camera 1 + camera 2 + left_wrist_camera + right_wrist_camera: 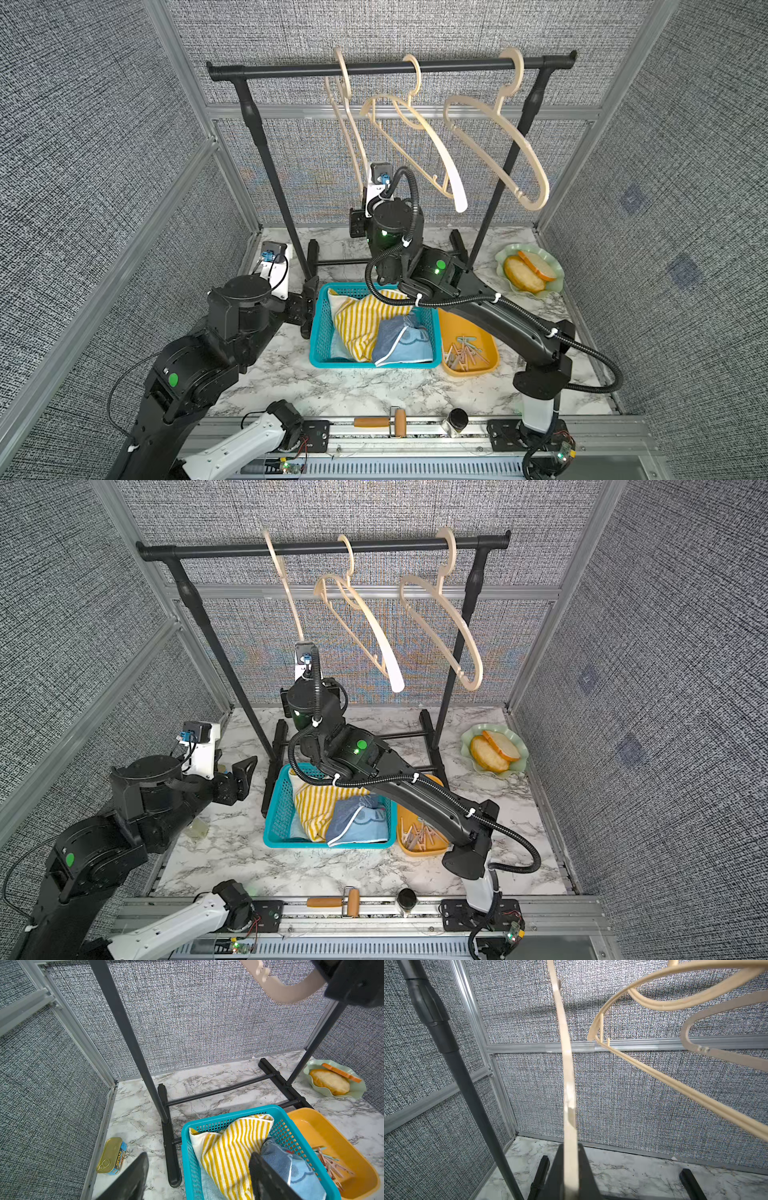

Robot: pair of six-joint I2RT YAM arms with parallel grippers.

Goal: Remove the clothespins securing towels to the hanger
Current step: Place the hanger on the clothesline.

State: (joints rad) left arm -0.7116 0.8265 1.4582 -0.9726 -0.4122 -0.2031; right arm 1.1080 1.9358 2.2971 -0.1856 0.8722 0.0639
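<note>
Right wrist view, right gripper (571, 1153) clamped on hanger (568, 1076), left gripper (198, 1155) apart beside basket (228, 1112).

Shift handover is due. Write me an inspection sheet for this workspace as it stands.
Surface: marble tabletop, no spills seen.
Job's things: beige hangers, all three bare on the black rack; clothespins piled in the orange tray; striped towel and blue towel in the teal basket.
Clutter: Spam can; green plate of bread; wooden roller and small jar on the front rail.
Claws: left claw open beside the basket; right claw shut on the leftmost hanger.
Cables: black conduit along the right arm, looping over the basket.
Surroundings: grey woven panels in aluminium framing.
</note>
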